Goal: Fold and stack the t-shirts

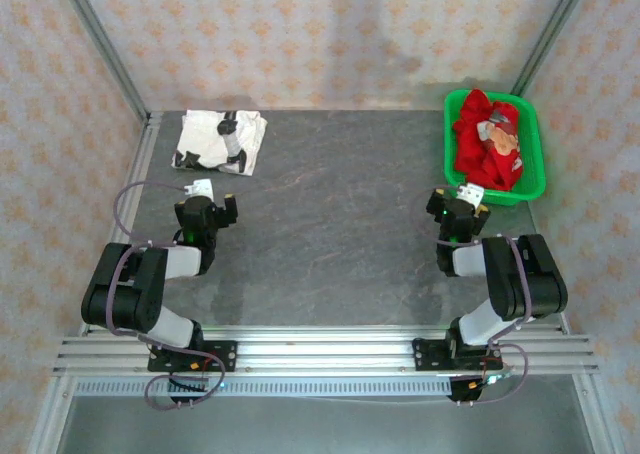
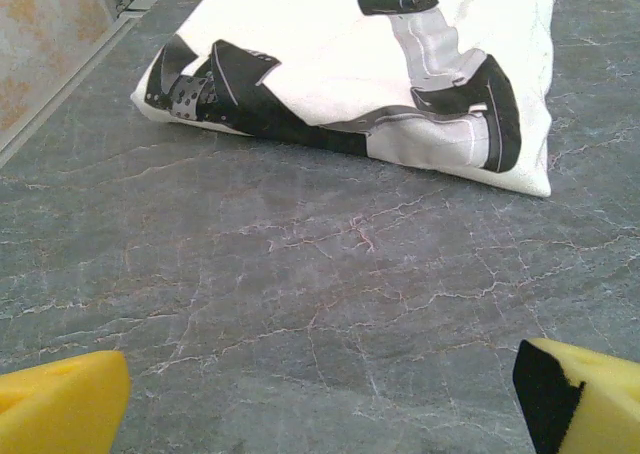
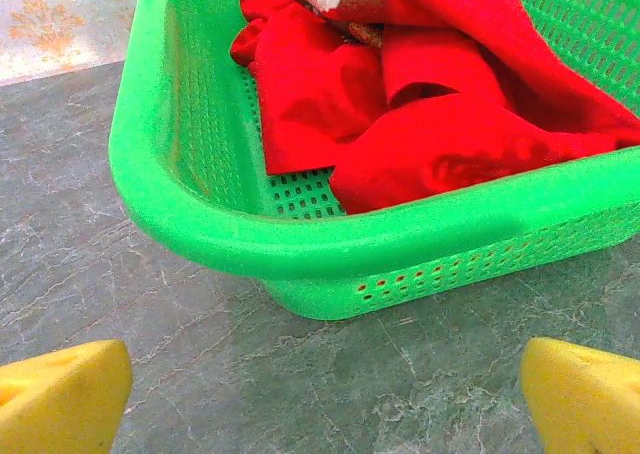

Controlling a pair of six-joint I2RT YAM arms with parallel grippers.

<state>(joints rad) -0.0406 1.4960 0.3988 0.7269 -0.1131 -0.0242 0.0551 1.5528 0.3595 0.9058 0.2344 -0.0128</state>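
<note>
Spread wide and grasping nothing on the left gripper point(image 1: 205, 206), with the folded white t-shirt point(image 1: 222, 141) with black markings lying flat on the grey table point(image 1: 330, 224) just ahead of its yellow fingertips point(image 2: 60, 404), clear of them. Likewise released and empty on the right gripper point(image 1: 460, 206), facing the near wall of the green basket point(image 3: 300, 244) just ahead, neither finger touching it, the crumpled red t-shirt point(image 3: 420, 124) heaped inside beyond the rim.
</note>
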